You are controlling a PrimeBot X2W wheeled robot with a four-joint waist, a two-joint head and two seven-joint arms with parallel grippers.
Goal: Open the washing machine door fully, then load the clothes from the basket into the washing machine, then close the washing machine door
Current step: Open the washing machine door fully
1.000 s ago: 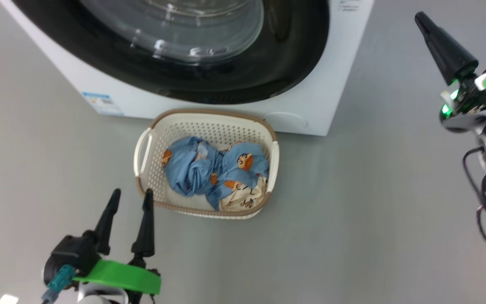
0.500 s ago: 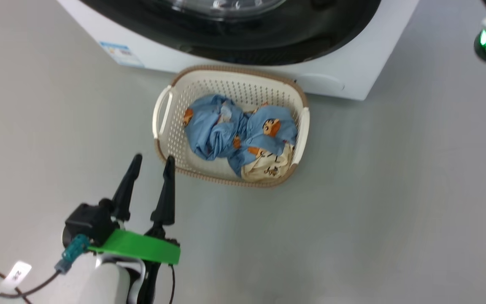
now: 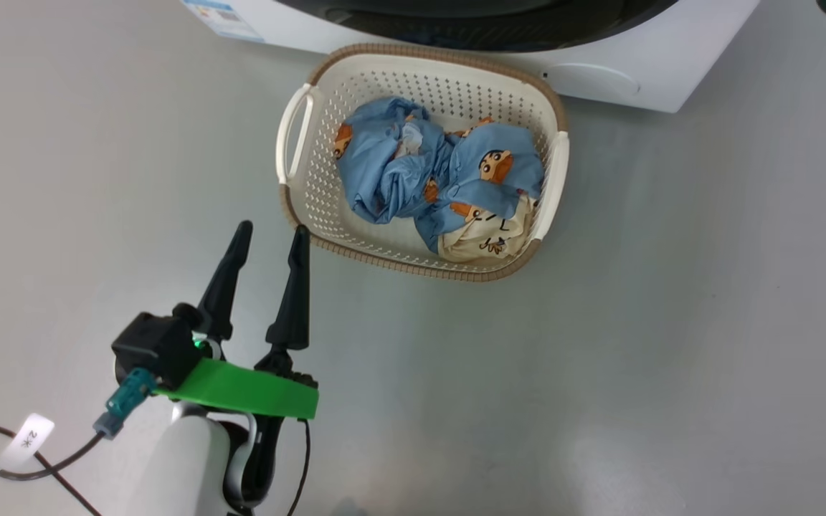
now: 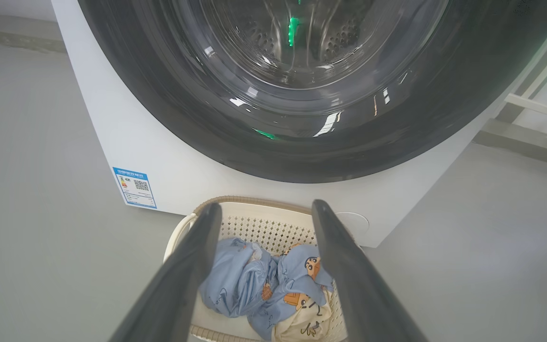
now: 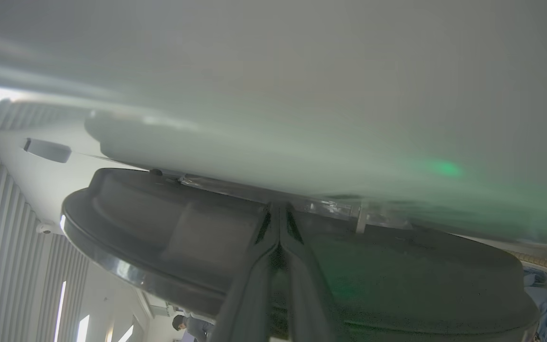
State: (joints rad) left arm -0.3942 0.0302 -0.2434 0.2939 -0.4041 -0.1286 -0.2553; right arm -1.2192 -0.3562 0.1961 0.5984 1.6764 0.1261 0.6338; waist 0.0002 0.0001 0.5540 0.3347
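Washing machine door (image 5: 159, 228) faces the right gripper's (image 5: 279, 209) clenched fingers, which may slip off its glossy rim. Left gripper's (image 3: 273, 229) fingers gape empty.

The basket (image 3: 449, 89) is cream with diamond-shaped perforations and a brown woven-look rim. The clothes (image 3: 413, 172) are light blue and cream, printed with orange-brown cartoon figures. The washing machine (image 4: 112, 123) is white with a blue label sticker (image 4: 135, 187), its door (image 4: 183, 118) is rimmed in glossy black, and the floor (image 3: 671, 322) is plain grey.
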